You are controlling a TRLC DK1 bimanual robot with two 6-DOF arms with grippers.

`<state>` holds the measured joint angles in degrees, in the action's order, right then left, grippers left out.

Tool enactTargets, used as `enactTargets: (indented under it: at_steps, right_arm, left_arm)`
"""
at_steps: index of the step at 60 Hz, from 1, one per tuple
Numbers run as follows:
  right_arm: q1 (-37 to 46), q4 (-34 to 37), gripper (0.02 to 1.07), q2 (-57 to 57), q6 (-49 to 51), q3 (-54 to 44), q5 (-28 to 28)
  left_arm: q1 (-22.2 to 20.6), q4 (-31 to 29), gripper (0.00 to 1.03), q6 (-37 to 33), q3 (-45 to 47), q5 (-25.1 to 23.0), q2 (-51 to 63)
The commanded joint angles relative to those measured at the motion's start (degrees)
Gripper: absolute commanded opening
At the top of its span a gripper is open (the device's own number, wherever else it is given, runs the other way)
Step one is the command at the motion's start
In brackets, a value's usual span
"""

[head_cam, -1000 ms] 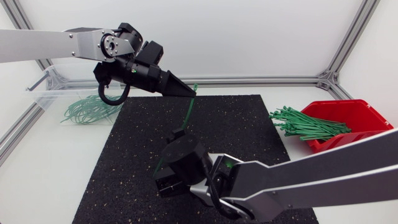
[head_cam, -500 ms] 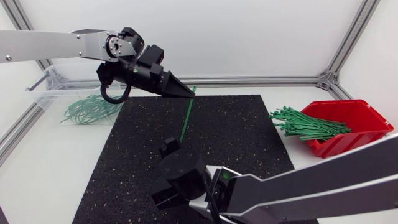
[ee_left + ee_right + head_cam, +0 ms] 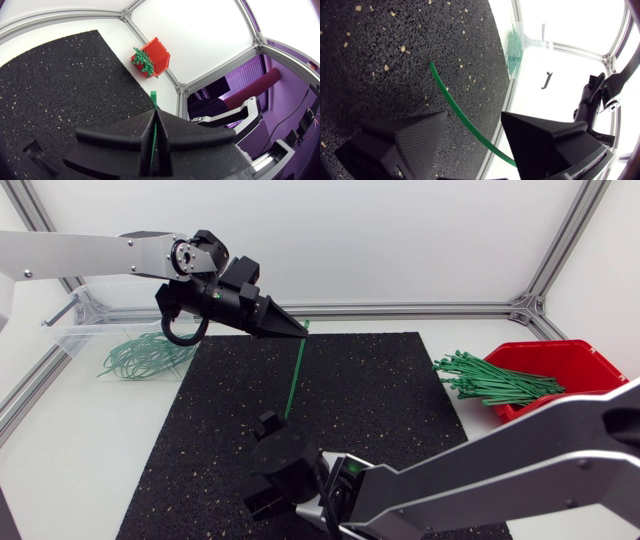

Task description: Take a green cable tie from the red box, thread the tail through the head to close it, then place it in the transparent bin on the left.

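Note:
My left gripper (image 3: 298,330) is shut on a green cable tie (image 3: 293,375) near its upper end, above the mat's far edge. In the left wrist view the tie's end (image 3: 153,97) sticks out past the shut left gripper (image 3: 155,114). The strap hangs down and forward, and its tail ends close to my right gripper (image 3: 272,424) over the mat's front half. In the right wrist view the cable tie (image 3: 454,106) runs through the gap of the right gripper (image 3: 474,118), which stands open. The red box (image 3: 582,366) holds several green ties (image 3: 490,380).
A black speckled mat (image 3: 390,395) covers the table's middle. The transparent bin (image 3: 72,330) stands at the far left, with several looped green ties (image 3: 145,356) at its right end. The red box (image 3: 160,54) is near the right edge.
My right gripper has moved only a little and is still close to the tie's tail. The tie, bent at first, now hangs straighter. The left gripper has shifted slightly.

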<state>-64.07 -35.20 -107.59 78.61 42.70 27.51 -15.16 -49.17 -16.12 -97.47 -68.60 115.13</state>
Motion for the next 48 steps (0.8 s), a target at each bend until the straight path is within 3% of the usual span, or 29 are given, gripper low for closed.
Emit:
enactTargets:
  at_steps: [1, 5, 36, 48]
  right_arm:
    - [-0.26, -0.92, 0.59, 0.10, 1.64, 0.63, 0.62]
    - [-0.35, -0.92, 0.47, 0.54, 1.64, 0.72, 0.62]
    - [-1.49, 0.66, 0.42, 0.80, 1.02, 4.41, 0.44]
    - [-1.32, 4.70, 0.40, 2.65, -1.53, 6.70, 0.09]
  left_arm:
    - [0.48, -1.02, 0.03, -0.58, -2.20, -0.84, 1.94]
    - [0.83, -1.19, 0.03, -0.58, -2.81, -0.84, 2.55]
    - [1.89, -2.95, 0.03, -1.11, -5.19, -1.28, 4.05]
    - [2.24, -4.36, 0.03, -2.51, -5.27, -1.63, 4.05]
